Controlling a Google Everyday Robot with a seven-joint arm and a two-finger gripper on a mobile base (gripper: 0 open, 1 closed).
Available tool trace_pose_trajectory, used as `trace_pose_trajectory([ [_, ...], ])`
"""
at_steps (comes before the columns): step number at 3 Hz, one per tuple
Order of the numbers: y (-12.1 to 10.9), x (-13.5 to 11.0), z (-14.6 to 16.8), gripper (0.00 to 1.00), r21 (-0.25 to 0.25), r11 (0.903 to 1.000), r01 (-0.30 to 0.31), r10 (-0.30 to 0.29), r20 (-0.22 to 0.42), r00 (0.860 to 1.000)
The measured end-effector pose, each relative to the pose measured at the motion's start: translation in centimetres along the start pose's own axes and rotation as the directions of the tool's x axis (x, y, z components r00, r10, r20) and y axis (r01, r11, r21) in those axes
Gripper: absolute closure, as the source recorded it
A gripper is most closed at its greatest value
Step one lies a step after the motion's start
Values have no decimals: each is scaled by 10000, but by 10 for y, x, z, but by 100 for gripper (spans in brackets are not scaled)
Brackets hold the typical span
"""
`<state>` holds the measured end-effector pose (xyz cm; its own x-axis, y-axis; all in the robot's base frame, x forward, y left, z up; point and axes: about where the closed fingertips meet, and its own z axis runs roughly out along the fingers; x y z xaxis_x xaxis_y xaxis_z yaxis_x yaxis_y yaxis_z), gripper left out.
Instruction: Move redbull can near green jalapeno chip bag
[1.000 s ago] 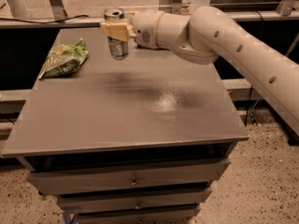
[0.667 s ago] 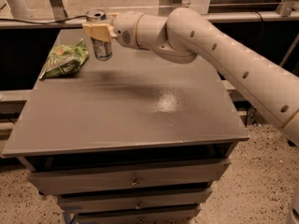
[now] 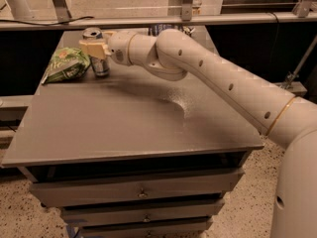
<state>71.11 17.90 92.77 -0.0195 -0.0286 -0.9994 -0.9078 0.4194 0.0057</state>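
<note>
Holds the slim can (image 3: pixel 101 66) clamped in the claw (image 3: pixel 93 48) just beside the green chip bag (image 3: pixel 64 66) at the surface's (image 3: pixel 124 123) far left; likely light, rigid, slick-walled, best pinched mid-body.

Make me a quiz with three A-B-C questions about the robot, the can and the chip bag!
1. Where is the redbull can? A inside the bag; B right beside the green jalapeno chip bag; C far from the bag.
2. What colour is the table top? A grey; B red; C yellow.
3. What is the gripper doing? A pinching the bag; B open, away from the can; C shut on the can.
Answers: B, the can is close by the bag; A, the top is plain grey; C, the fingers clasp the can's upper part.
</note>
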Motion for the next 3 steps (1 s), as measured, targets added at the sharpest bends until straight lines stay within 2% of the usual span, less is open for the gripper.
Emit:
trace_pose_trajectory([
  [1,-7,15,8,100,224,9997,-135,134,59,9999],
  [2,-9,16,10,82,289,9994,-212,210,77,9997],
  [3,-9,15,10,59,289,9994,-213,211,77,9997],
])
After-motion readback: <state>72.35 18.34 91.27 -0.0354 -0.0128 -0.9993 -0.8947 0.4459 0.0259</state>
